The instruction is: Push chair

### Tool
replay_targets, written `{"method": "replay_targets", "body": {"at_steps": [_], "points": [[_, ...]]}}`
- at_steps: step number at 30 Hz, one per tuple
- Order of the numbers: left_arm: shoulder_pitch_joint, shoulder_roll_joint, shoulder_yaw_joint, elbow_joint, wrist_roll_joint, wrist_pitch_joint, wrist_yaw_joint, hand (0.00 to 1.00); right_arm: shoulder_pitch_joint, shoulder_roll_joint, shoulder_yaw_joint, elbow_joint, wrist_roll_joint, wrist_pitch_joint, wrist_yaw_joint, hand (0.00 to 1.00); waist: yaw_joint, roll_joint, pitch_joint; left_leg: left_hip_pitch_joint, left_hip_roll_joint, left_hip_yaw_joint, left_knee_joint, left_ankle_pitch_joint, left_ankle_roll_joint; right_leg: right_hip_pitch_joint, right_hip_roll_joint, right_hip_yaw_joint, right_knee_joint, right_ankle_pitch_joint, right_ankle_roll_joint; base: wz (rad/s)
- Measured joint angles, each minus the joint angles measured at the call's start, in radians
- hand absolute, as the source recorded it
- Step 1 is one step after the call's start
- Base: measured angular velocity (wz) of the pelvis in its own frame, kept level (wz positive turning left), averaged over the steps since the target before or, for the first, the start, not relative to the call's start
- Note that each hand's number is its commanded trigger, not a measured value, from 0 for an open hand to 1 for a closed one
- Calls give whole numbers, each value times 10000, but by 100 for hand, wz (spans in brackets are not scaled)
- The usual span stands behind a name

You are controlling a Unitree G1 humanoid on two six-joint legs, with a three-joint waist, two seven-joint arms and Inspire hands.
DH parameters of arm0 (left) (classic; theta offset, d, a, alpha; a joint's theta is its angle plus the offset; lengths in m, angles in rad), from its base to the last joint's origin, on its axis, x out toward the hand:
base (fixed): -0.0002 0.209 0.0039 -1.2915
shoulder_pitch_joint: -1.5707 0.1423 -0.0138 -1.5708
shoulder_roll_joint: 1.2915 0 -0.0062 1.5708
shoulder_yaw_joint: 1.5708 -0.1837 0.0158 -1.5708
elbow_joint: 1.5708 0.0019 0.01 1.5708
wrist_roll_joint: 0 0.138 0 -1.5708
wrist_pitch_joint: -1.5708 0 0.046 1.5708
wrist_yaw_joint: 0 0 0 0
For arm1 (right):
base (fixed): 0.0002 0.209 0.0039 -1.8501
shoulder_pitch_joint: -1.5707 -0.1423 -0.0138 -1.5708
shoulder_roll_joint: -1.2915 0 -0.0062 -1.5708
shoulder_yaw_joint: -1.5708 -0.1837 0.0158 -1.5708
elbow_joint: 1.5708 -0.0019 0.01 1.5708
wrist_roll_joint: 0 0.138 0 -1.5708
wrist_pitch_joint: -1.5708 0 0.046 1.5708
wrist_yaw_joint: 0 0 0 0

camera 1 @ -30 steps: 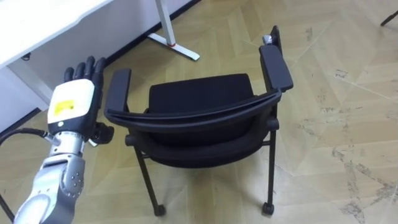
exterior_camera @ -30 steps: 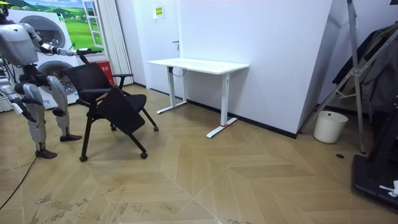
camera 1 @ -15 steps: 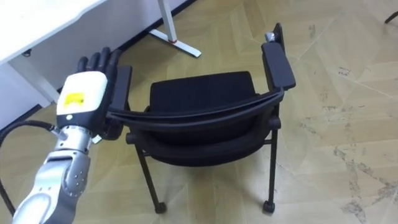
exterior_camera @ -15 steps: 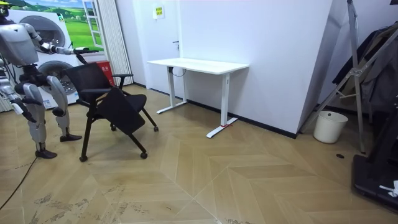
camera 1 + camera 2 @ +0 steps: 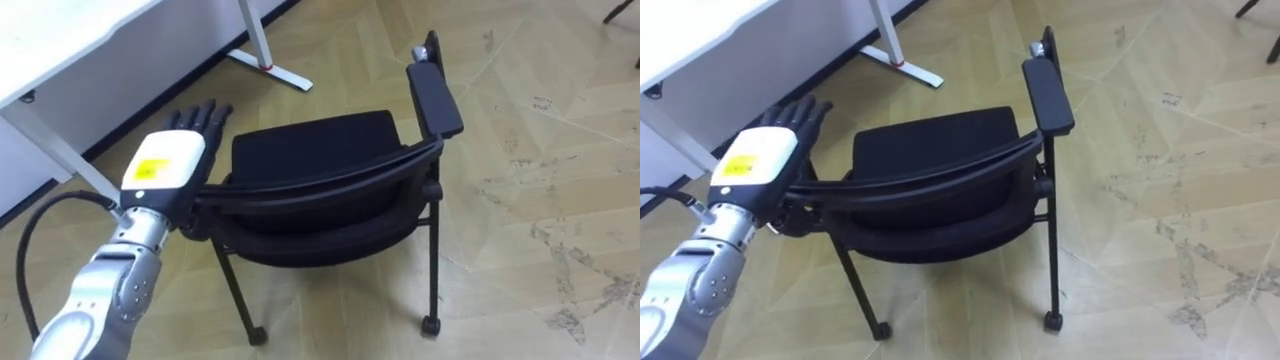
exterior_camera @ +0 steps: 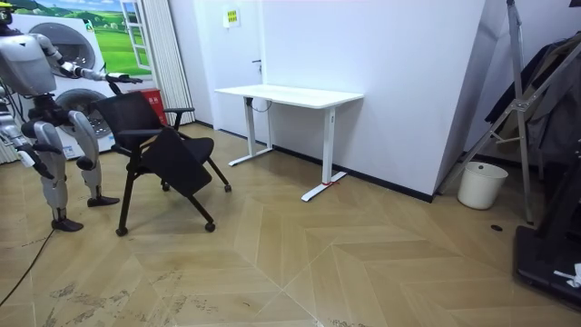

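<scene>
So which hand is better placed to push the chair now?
Left. The left hand, fingers straight, is at the left end of the chair's backrest, while the right hand hangs low at the robot's side in the room view.

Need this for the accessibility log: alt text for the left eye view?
The left hand, fingers straight, rests over the left side of a black chair seen from behind and above. A white desk stands beyond it on a wood floor.
</scene>
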Motion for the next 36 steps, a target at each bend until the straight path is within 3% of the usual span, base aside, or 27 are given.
{"method": "replay_targets", "body": {"at_steps": [7,13,18,22,25,26,27,36], "points": [[-11,1,-594,1,-91,283,-647,0,-53,20,260,12,181,30,-12,0,-100,-77,8,-209,-1,-29,75,0,2,-217,-3,-17,5,0,0,0],[-16,0,-1025,62,-193,290,-1127,0,-41,31,494,92,428,33,-35,0,-346,-214,-27,-193,0,-3,87,0,1,-209,-1,65,2,0,0,0],[-418,-17,-1082,990,-362,290,-1227,0,-74,32,457,69,308,71,-108,0,-515,-119,-75,-134,12,37,82,0,2,-184,12,124,6,5,-8,-2],[-571,-199,-1083,1748,-379,271,-1226,0,-55,28,194,66,106,144,-148,0,-503,-48,-106,156,35,249,-44,-1,0,-77,33,352,13,8,-13,-15],[-627,-299,-1056,2163,-400,251,-1145,0,-60,29,183,37,-77,156,-257,0,-494,-75,-89,419,34,360,-144,-1,0,79,33,471,9,4,-11,-15],[-627,-331,-1012,2306,-397,235,-1063,79,-60,28,168,-5,-68,156,-351,0,-492,-99,-77,513,34,438,-167,-1,0,124,32,541,2,-2,-14,-17],[-625,-352,-980,2378,-396,216,-1015,100,-59,28,167,-23,-67,156,-383,0,-493,-113,-70,557,34,472,-172,-1,0,145,33,591,0,-7,-16,-16],[-743,-505,-873,2828,-541,58,-636,100,-30,33,-31,-151,-13,229,-656,0,-497,-245,-78,648,33,521,-161,0,0,179,34,657,11,-97,-4,-2]]}}
